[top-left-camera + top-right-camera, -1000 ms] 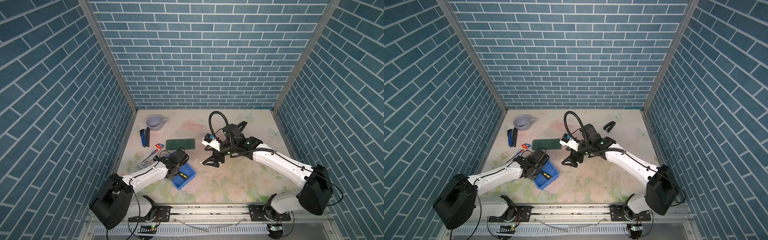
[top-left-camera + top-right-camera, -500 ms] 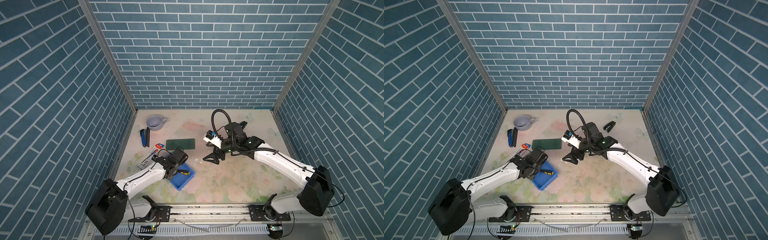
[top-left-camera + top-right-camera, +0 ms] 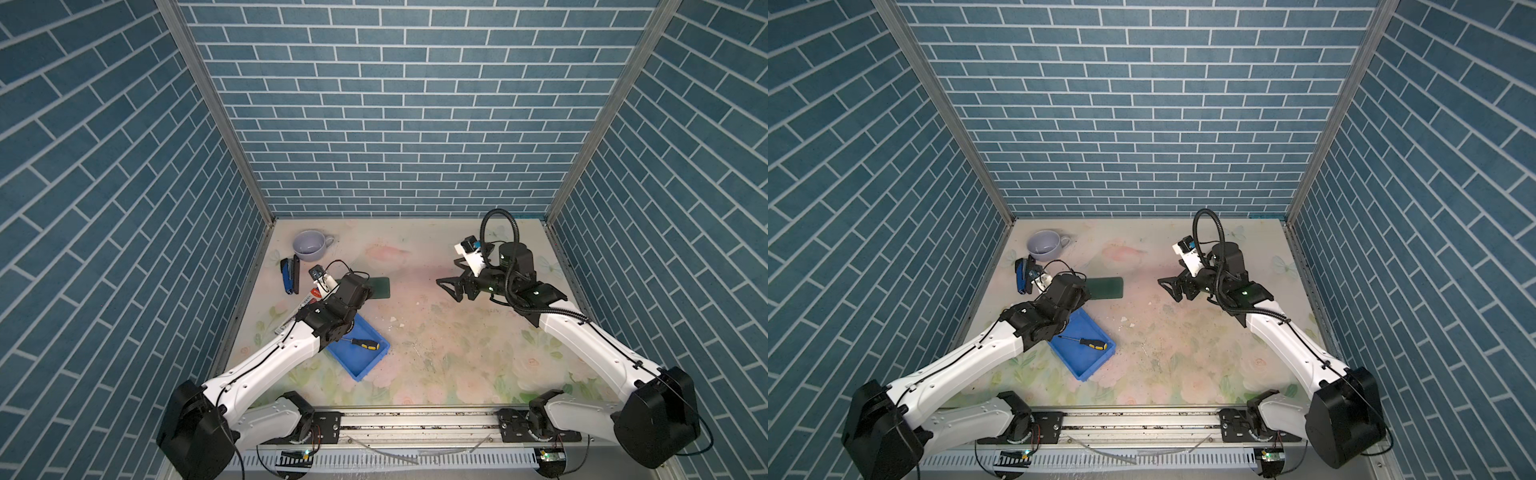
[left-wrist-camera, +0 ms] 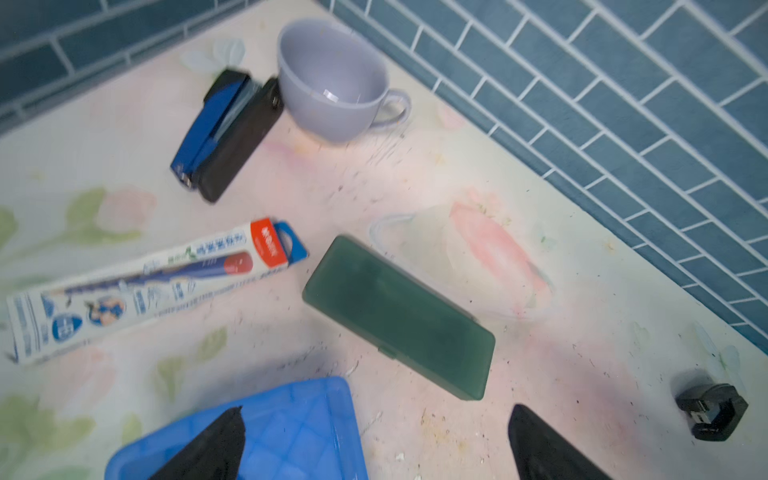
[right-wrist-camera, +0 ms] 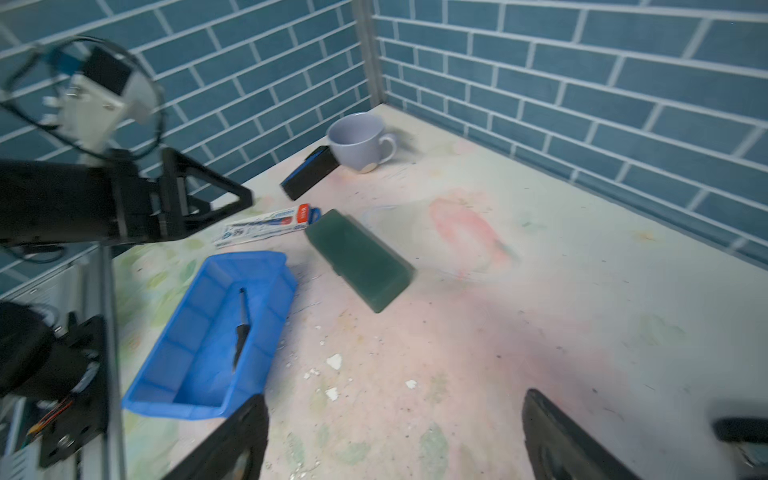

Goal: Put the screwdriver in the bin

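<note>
- A floral-printed bench [image 3: 457, 353] stands inside blue brick-patterned walls. It is seen from above, with twelve o'clock at the back wall.
- A shallow rectangular bright blue plastic bin [image 3: 358, 363] sits at about seven o'clock on the bench, set diagonally.
- A small screwdriver with a black-and-yellow handle [image 3: 362, 343] lies flat on the floor of the bin. Its handle points toward three o'clock and its thin dark shaft toward nine o'clock.
- The left claw [image 4: 374, 413] is spread wide and holds nothing. In the left wrist view, one finger hangs over the bin's far corner and the other over bare bench. It is apart from the screwdriver.
- The right claw [image 3: 449, 287] is at about two o'clock, well apart from the bin. It is spread wide and empty, and points toward nine o'clock.
- A flat dark green rectangular case [image 3: 381, 286] lies near the bin, toward twelve o'clock from it.
- A pale lavender mug [image 3: 309, 246] stands upright at eleven o'clock, near the back corner.
- A blue-and-black stapler [image 3: 290, 275] lies just beside the mug, toward seven o'clock from it.
- A long white printed carton [image 4: 145, 282] lies between the stapler and the bin.
</note>
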